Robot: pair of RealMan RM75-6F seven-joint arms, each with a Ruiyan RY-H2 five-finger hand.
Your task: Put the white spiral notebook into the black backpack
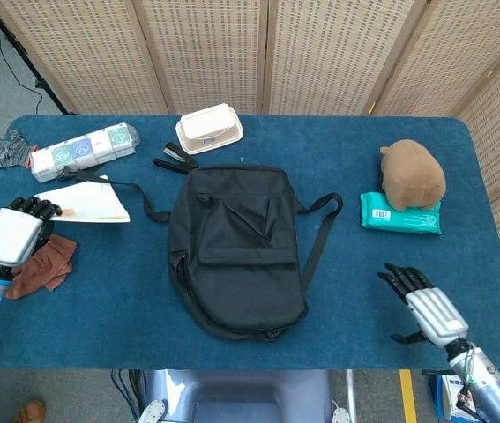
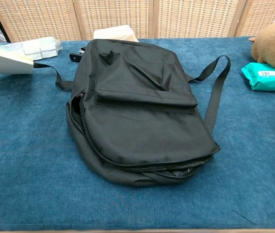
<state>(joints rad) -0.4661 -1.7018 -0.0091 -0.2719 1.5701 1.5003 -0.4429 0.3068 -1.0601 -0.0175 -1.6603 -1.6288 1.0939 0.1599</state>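
One black backpack [image 1: 236, 251] lay unzipped, contents unseen | left hand [image 1: 16, 233] held white spiral notebook [image 1: 86, 201] | right hand [image 1: 426, 304] spread, head view only.

The place looked like a staged robot test room, not a home. A blue carpet-covered tabletop [image 1: 364, 291] stood before tan folding woven-cane screens [image 1: 205, 53] that closed off the space behind it. Left of the tabletop, a black stand leg and cable [image 1: 20, 62] crossed grey floor; at its right front corner, yellow floor tape [image 1: 406, 397] showed.

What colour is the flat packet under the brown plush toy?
Teal flat packet, clearest in the head view.
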